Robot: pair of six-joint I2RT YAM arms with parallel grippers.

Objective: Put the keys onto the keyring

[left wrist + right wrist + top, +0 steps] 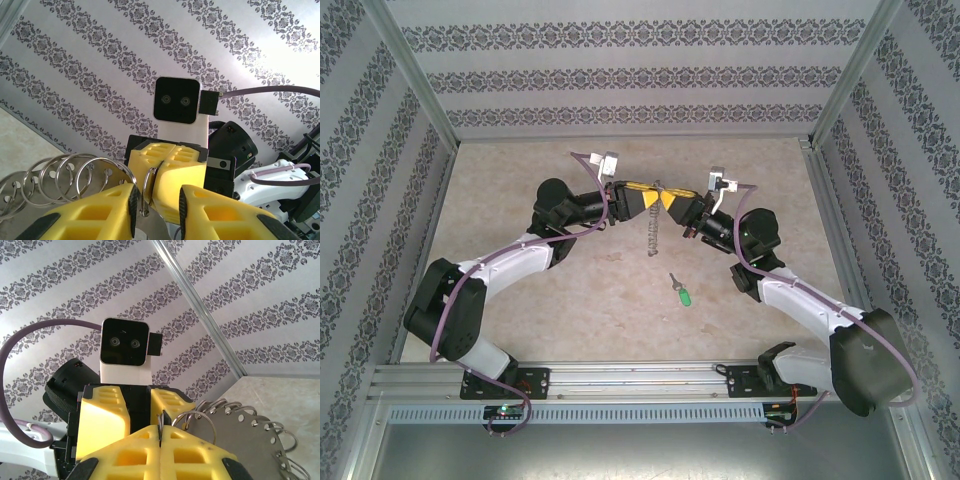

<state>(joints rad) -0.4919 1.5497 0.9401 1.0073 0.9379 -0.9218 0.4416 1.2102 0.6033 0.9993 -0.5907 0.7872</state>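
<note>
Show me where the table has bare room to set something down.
Free on the table: the far strip along the back wall; the patch between left arm and key; the near strip along the rail. Crowded: the middle, where left gripper and right gripper meet at the keyring.

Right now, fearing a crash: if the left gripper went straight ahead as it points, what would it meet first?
Probably the keyring at its fingertips, then the right gripper facing it; depth is unclear.
</note>
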